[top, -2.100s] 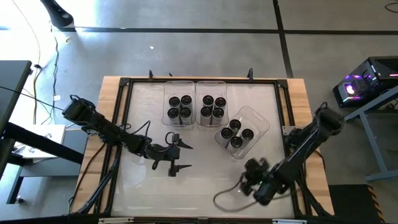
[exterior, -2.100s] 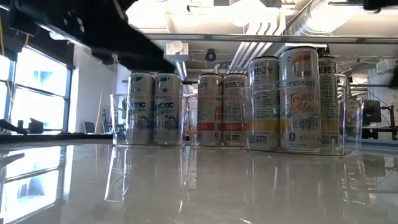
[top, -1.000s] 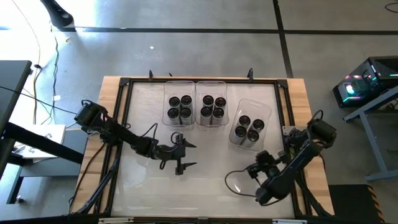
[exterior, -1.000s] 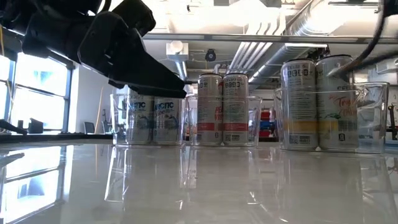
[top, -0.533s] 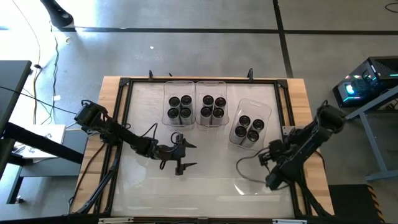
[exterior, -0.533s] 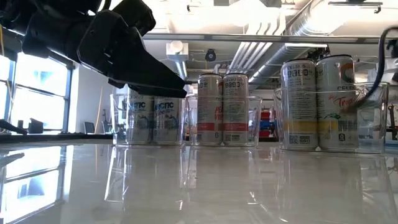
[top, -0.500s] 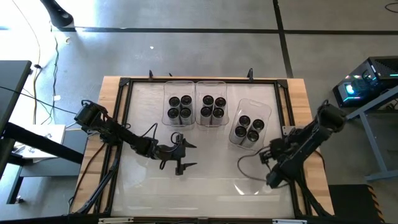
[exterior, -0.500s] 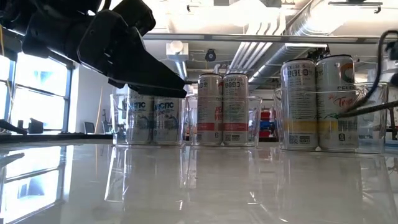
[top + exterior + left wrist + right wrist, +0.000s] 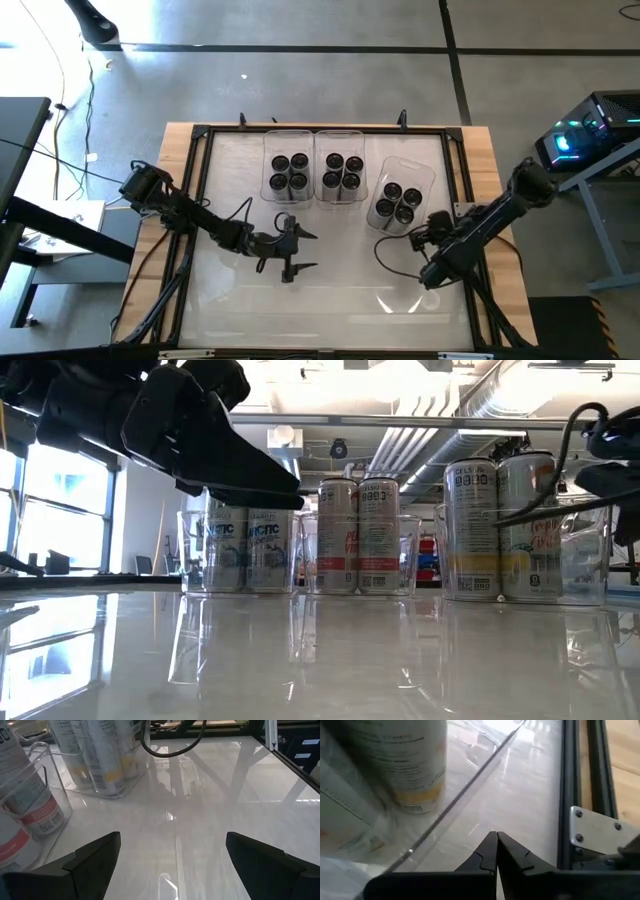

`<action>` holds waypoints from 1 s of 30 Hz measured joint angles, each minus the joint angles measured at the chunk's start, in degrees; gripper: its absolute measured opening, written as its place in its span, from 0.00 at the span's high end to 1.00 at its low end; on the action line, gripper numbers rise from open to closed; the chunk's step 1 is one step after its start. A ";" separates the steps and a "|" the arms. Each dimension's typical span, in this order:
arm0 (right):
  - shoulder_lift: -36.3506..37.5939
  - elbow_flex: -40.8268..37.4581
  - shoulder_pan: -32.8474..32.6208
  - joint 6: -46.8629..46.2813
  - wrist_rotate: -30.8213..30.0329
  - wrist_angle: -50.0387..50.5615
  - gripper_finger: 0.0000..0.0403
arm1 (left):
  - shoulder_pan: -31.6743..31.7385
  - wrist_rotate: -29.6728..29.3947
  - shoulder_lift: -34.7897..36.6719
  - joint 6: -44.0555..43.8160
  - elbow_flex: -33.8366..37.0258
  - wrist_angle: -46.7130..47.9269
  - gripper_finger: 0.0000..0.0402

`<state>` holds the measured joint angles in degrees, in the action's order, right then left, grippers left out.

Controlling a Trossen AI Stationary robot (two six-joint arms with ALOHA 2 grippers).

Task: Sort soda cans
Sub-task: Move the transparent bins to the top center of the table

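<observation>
The table point(image 9: 320, 300) has a glossy, pale top that mirrors the ceiling, framed by black rails on a light wooden base. Three clear, thin-walled rectangular plastic bins with rounded corners sit toward its far side. The left bin point(image 9: 289, 140) and the middle bin point(image 9: 340, 138) stand side by side, apparently touching, square to the far rail. The right bin point(image 9: 424, 176) lies just to their right, rotated at an angle.

Each bin contains four soda cans point(image 9: 290, 172), upright and packed in a tight square. The cans are slim metal cylinders with dark round tops and silvery sides. In the low view, those in the left bin carry blue print, those in the middle bin red print, and those in the right bin orange and yellow print.

The left gripper point(image 9: 297, 250) is over the open tabletop just near of the left bin. Its arm reaches in from the left edge, low and nearly level. The two dark wedge-shaped fingers point(image 9: 92, 857) are spread wide with nothing between them.

The right gripper point(image 9: 418, 233) is at the near right corner of the angled bin; contact with its wall cannot be confirmed. Its arm extends from the right edge, with a black cable looping beside it. Its fingers point(image 9: 487, 852) are pressed together, tip to tip, holding nothing.
</observation>
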<state>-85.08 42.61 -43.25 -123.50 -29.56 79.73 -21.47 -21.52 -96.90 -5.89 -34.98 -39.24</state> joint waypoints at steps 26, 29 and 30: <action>3.81 25.09 3.59 53.09 9.04 -2.78 0.74 | -0.05 1.48 -0.02 1.53 0.00 0.39 0.11; 3.82 24.49 6.40 61.61 8.05 -3.77 0.57 | -0.07 1.74 -0.02 1.49 0.00 0.41 0.11; 3.82 23.95 7.57 64.10 8.03 -3.99 0.53 | -0.05 2.12 -0.02 1.49 0.00 0.39 0.11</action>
<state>-81.26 66.56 -35.68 -59.40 -21.53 75.74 -21.52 -19.40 -96.92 -4.40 -34.98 -38.85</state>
